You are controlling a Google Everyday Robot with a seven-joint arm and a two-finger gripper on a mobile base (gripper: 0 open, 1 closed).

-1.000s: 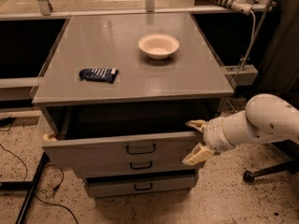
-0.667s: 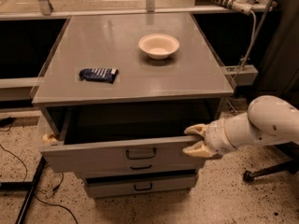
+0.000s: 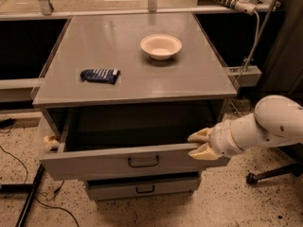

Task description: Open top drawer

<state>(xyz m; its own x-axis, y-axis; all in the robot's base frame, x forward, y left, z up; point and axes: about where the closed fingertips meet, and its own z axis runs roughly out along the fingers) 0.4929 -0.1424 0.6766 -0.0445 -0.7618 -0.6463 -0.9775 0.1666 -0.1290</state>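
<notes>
The top drawer (image 3: 94, 163) is the wide grey drawer with a black loop handle (image 3: 143, 161). It stands pulled partway out of the grey cabinet (image 3: 189, 82), and its dark, shallow inside shows. My gripper (image 3: 200, 144) is at the right end of the drawer's front panel. Its cream fingers (image 3: 199, 135) straddle the panel's top rim, one above and inside, one on the front face, closed on it. My white arm (image 3: 270, 124) reaches in from the right.
A narrower grey drawer (image 3: 142, 188) sits shut below. A cream bowl (image 3: 161, 46) and a dark blue packet (image 3: 99, 75) lie on the cabinet top. Cables run across the floor at the left (image 3: 28, 197). A chair base (image 3: 251, 178) stands at the right.
The fingers have stayed closed on the front panel's rim. The top drawer has slid further out toward the camera, and the gripper has moved with it.
</notes>
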